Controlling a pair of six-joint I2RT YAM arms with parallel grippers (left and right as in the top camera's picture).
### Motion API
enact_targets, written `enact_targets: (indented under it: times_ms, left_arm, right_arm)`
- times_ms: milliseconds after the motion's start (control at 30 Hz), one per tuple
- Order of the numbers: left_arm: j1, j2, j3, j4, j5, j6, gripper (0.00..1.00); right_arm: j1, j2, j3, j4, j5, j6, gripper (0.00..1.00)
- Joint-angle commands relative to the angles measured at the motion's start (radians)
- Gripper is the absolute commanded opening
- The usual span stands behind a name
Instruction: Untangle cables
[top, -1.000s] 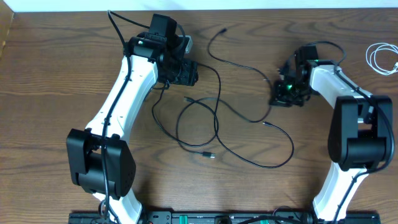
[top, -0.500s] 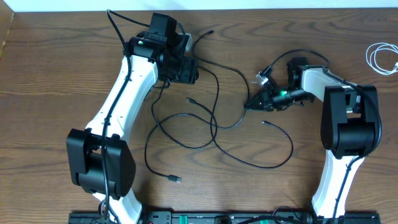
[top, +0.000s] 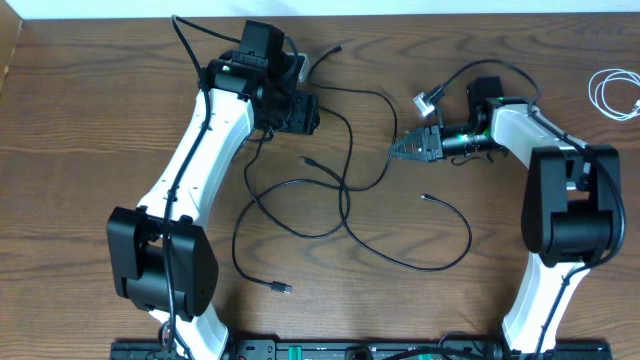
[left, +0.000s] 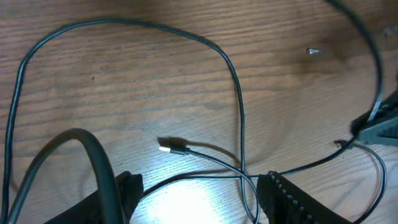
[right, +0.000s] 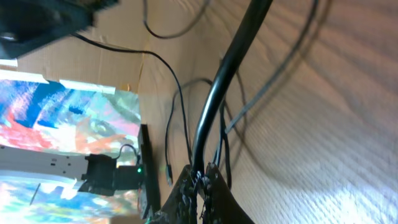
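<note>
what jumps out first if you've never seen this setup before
A loose tangle of black cables sprawls across the middle of the wooden table. The right gripper is pinched shut on one strand at the tangle's right edge, while the left gripper hangs open over its upper left. A coiled white cable lies apart at the far right edge.

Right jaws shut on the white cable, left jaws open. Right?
No. The right gripper has its jaws shut on a black cable, not the white cable, which lies coiled, untouched, at the far right edge of the table. The overhead view shows it. The left gripper has its jaws open, as stated.
</note>
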Motion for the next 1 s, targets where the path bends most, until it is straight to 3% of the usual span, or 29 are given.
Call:
enact_targets:
  times_ms: [0,133,400,767,967]
  left_arm:
    - [0.003,0.012,-0.002,0.001,-0.005,-0.006,0.65]
    - [0.003,0.012,-0.002,0.002,-0.005,-0.028,0.65]
    - [-0.010,0.012,-0.002,0.021,0.157,-0.036,0.65]
    - [-0.093,0.017,-0.002,0.073,0.158,-0.074,0.65]
    - [-0.095,0.066,-0.002,0.084,0.156,-0.212,0.65]
  right_arm:
    - [0.010,-0.072,0.020,0.042,-0.063,0.031,0.01]
    - [0.010,-0.162,0.020,0.145,0.040,0.164,0.01]
    - [0.036,-0.295,0.020,0.148,0.128,0.173,0.01]
    - [0.097,-0.315,0.020,0.150,0.188,0.189,0.01]
    - [0.100,-0.315,0.020,0.148,0.187,0.201,0.01]
